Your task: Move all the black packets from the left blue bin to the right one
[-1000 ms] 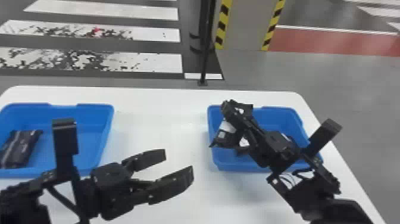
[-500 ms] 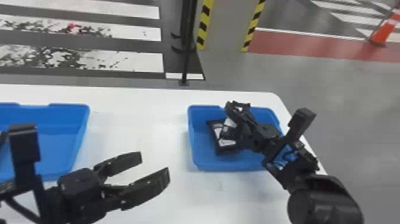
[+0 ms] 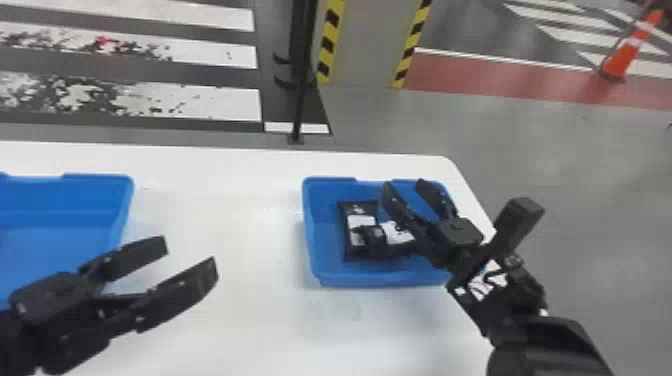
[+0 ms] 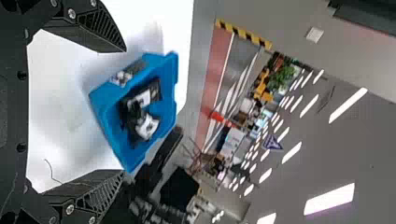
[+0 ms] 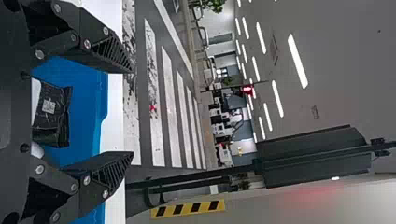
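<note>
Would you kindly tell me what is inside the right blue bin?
The right blue bin holds at least two black packets with white labels. The right gripper, open, covers part of one in the head view; whatever lies beneath the packets cannot be seen.

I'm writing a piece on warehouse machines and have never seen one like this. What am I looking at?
This is a two-armed robot. One picture looks forward and down from its head; the other two come from cameras on its wrists and appear turned sideways.

On the white table stand two blue bins. In the right bin lie what look like two black packets with white labels. The left bin is cut off by the picture's edge, so I can't tell what remains inside.

The left gripper and the right gripper both have their jaws apart, holding nothing.
</note>
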Motion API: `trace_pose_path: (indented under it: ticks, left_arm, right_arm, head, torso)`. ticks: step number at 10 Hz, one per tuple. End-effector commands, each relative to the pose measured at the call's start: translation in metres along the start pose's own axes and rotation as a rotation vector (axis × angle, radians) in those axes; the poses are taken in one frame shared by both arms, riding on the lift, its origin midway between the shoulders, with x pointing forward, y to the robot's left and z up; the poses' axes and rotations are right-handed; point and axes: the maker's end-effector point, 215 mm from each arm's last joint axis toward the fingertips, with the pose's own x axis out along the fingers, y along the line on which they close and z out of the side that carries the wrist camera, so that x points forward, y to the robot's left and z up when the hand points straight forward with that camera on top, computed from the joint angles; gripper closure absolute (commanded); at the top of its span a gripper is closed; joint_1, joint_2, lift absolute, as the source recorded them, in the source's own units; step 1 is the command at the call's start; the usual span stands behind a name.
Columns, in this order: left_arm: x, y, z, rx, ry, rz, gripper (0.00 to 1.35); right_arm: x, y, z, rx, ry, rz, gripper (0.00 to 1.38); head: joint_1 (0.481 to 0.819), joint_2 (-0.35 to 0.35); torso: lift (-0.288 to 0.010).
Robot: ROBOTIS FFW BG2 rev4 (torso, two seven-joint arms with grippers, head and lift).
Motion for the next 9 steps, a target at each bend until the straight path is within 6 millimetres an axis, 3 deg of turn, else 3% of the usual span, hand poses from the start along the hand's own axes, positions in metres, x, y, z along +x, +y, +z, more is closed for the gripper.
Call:
trace_pose_path:
  ticks: [1, 3, 6, 8, 9]
  left_arm:
    - [-0.032, 0.053, 0.017, 0.053, -0.03, 0.155, 0.16]
    - [-0.086, 0.12, 0.037, 0.12, -0.049, 0.373, 0.16]
    - [-0.156, 0.199, 0.064, 0.179, -0.04, 0.638, 0.16]
    - [-0.171, 0.233, 0.065, 0.167, -0.005, 0.72, 0.16]
    - [-0.174, 0.248, 0.062, 0.144, 0.002, 0.743, 0.16]
  right_arm:
    - [-0.033, 0.021, 0.009, -0.012, -0.029, -0.01, 0.12]
    - [-0.068, 0.041, 0.016, -0.039, -0.026, -0.042, 0.12]
    - [-0.105, 0.055, 0.005, 0.002, 0.005, -0.086, 0.12]
    - [-0.128, 0.066, -0.003, 0.026, 0.035, -0.089, 0.12]
    - [-0.137, 0.072, -0.002, 0.025, 0.047, -0.085, 0.13]
  head:
    - [0.695, -0.227]
    - [0.695, -0.113]
    - [0.695, 0.041]
    - [0.695, 0.146]
    - [0.695, 0.162]
  torso:
    - [-0.185]
    - [-0.185]
    - [-0.185]
    - [-0.185]
    - [-0.185]
